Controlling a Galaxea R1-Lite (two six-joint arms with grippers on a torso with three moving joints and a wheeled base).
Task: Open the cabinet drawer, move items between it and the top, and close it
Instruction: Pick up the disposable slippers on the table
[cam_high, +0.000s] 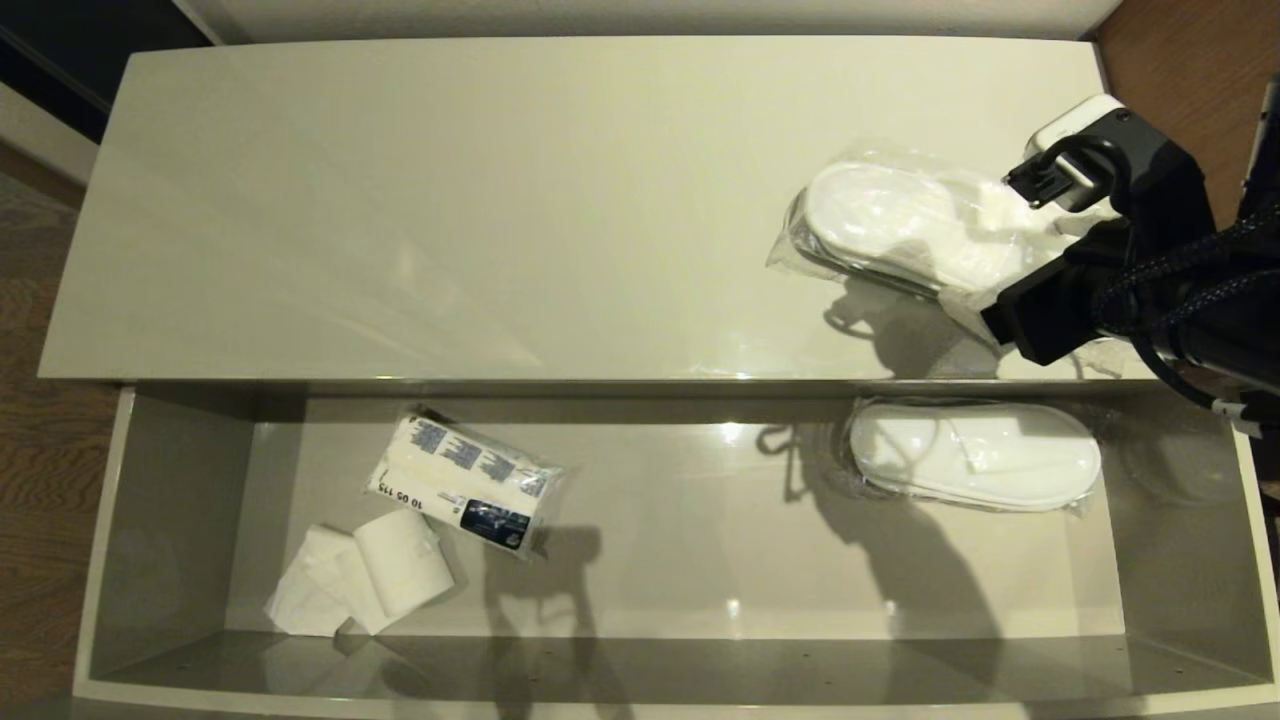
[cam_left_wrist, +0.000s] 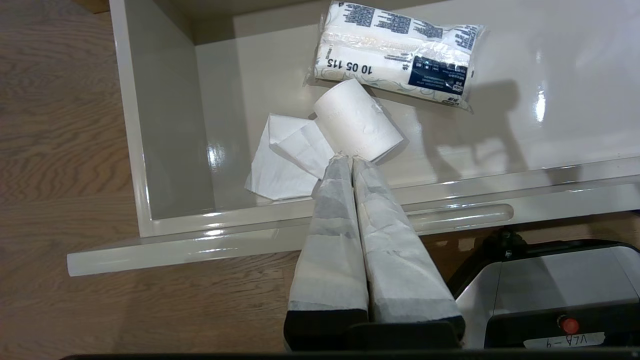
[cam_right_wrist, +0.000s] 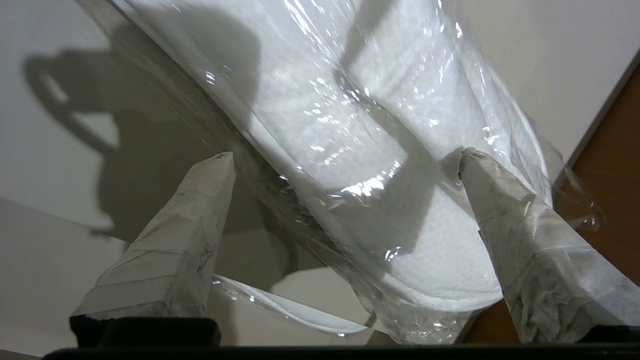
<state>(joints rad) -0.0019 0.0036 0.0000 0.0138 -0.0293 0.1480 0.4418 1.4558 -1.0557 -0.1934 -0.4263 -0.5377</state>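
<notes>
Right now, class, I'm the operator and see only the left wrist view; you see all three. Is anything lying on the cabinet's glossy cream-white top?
Observer: Yes, a plastic-wrapped pair of flat white slippers lies toward the right end of the top.
Operator: Where is the right gripper?
Observer: The right gripper is over that pair, open, one finger on either side.
Operator: Any more slippers?
Observer: A second wrapped pair lies at the right end of the open glossy beige-grey drawer.

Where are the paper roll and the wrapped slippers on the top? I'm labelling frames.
paper roll (cam_left_wrist: 358, 122), left wrist view, its curved side.
wrapped slippers on the top (cam_high: 905, 225), head view, upper slipper's middle.
</notes>
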